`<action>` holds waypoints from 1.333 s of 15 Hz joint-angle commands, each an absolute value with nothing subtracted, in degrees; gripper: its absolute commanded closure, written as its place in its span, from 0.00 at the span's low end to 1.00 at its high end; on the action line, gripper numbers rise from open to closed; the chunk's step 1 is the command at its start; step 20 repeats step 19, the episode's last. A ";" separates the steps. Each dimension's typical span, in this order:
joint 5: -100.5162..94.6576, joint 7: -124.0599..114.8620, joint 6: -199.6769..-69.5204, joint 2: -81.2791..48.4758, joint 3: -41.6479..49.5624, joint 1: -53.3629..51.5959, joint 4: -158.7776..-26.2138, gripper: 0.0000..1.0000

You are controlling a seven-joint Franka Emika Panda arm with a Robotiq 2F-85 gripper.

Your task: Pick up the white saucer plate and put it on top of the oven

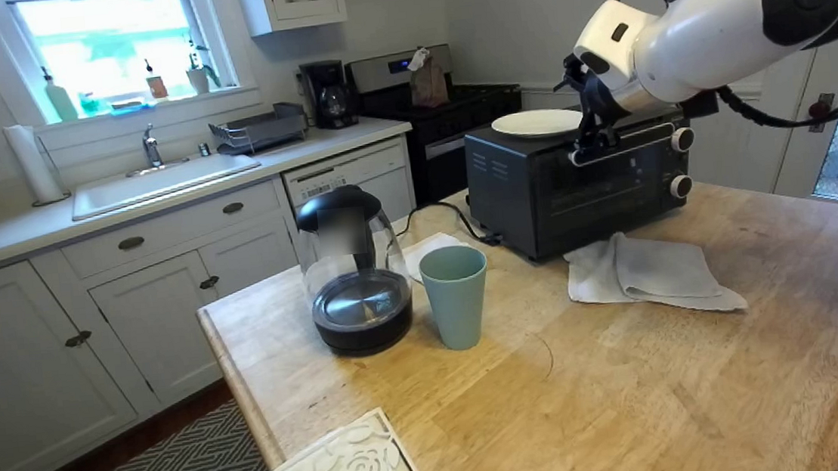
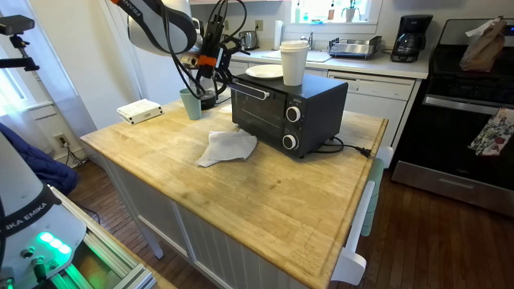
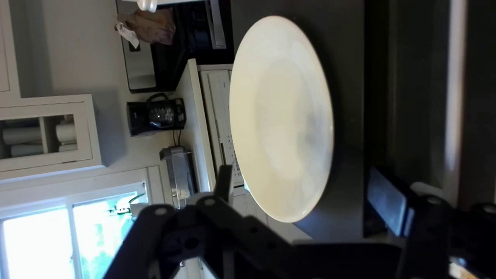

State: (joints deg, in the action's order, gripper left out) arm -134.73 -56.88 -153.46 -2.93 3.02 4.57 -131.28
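Note:
The white saucer plate (image 1: 535, 123) lies flat on top of the black oven (image 1: 499, 183). In an exterior view the plate (image 2: 264, 71) sits beside a white cup on the oven (image 2: 321, 116); the cup hides part of its rim. The wrist view shows the plate (image 3: 282, 120) nearly whole above the dark oven top (image 3: 347, 97). My gripper (image 3: 306, 193) is open and empty, its fingers spread wide with the plate's near rim ahead of the space between them. In an exterior view the gripper (image 1: 592, 115) is at the oven's front top edge, overlapping the plate's side.
A tall white cup (image 2: 294, 66) stands on the oven. The oven's bar handle (image 1: 627, 145) is close to the gripper. A grey-white cloth (image 1: 650, 276), a teal cup (image 1: 456, 297) and a glass kettle (image 1: 360, 301) are on the wooden table (image 1: 593, 402).

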 commanded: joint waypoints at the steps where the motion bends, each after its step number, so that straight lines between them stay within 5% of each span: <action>1: -133.36 -53.89 -157.89 1.24 3.51 5.02 -134.80 0.00; 7: -140.70 -58.70 -162.42 5.11 2.99 4.18 -134.95 0.00; 11: -149.61 -64.93 -177.06 7.25 3.38 2.87 -133.41 0.00; 18: -144.11 -55.96 -188.49 21.20 18.27 -21.98 -134.10 0.00; 20: -144.09 -58.49 -186.57 16.52 12.25 -15.22 -132.89 0.00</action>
